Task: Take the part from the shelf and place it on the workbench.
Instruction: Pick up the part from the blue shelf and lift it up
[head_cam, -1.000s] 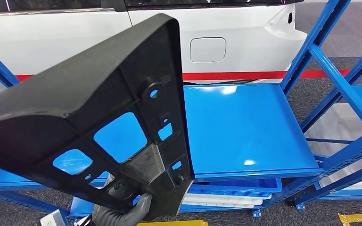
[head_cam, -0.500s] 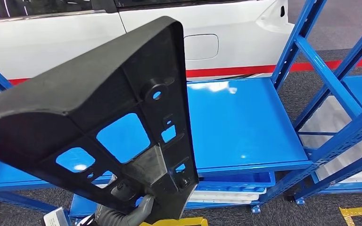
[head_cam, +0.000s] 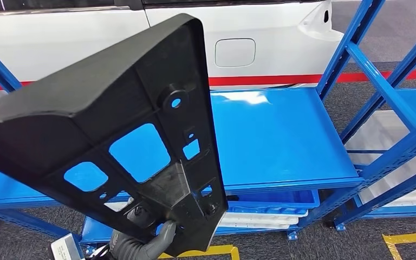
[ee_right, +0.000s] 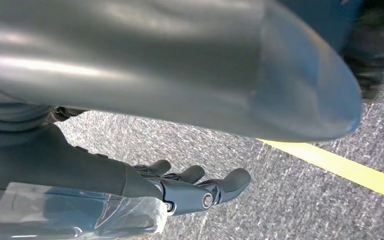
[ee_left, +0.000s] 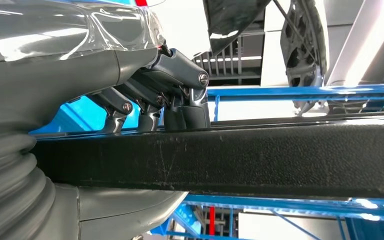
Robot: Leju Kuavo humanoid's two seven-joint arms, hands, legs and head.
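A large flat black plastic part (head_cam: 103, 124) with several cut-out openings is held up close in front of the head view, tilted, hiding much of the shelf behind it. My left hand (head_cam: 143, 246) grips its lower edge from below. In the left wrist view the dark fingers (ee_left: 185, 75) curl over one side of the part's thick black edge (ee_left: 260, 160) and the grey thumb sits on the other side. My right hand (ee_right: 190, 190) hangs beside my body over grey carpet, fingers stretched out and holding nothing.
A blue shelf board (head_cam: 281, 135) lies bare ahead, framed by blue uprights (head_cam: 379, 81) on the right. Blue and white trays (head_cam: 271, 208) sit on the level below. A white car (head_cam: 271, 43) stands behind the rack. Yellow floor lines (head_cam: 411, 238) mark the carpet.
The whole picture has swayed a little sideways and back, so the camera moved. The black part stays in my left hand's grip, in about the same pose.
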